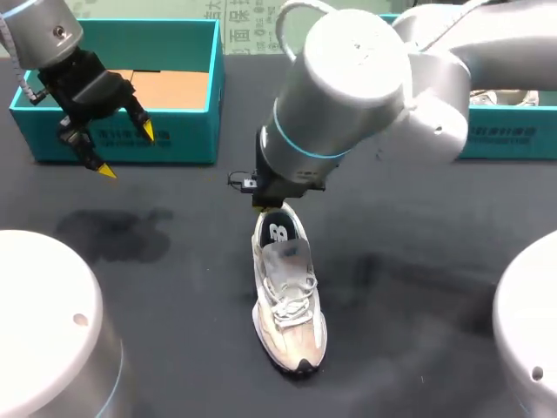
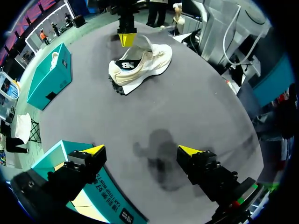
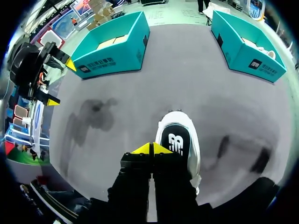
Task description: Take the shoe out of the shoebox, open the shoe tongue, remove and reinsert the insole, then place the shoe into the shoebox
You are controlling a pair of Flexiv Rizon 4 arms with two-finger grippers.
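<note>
Shoe (image 1: 287, 305) out of its box, standing upright on its sole in the middle of the dark surface (image 1: 418, 287), toe toward the robot and heel toward the boxes. Its tongue (image 1: 289, 259) looks pulled up and forward over the loosened laces, leaving the mouth open, and the dark insole (image 1: 278, 233) lies inside, visible at the heel. The right gripper (image 3: 152, 148) hangs well above the heel rim with its fingers (image 3: 142, 149) pressed together. Nothing shows between the yellow tips. Well apart, the left gripper (image 1: 127, 151) hovers with its fingers spread wide and empty over the front wall of the teal shoebox (image 1: 183, 135), which stands open at the far left. A second box (image 1: 509, 135) sits at the far right. As a judgement, the insole step is the one in hand, since the shoe is unboxed and the tongue open. The next move likely calls for the right fingers to part and slip one tip under the insole's heel edge. The left arm may need to steady the shoe, which could otherwise tip or slide.
</note>
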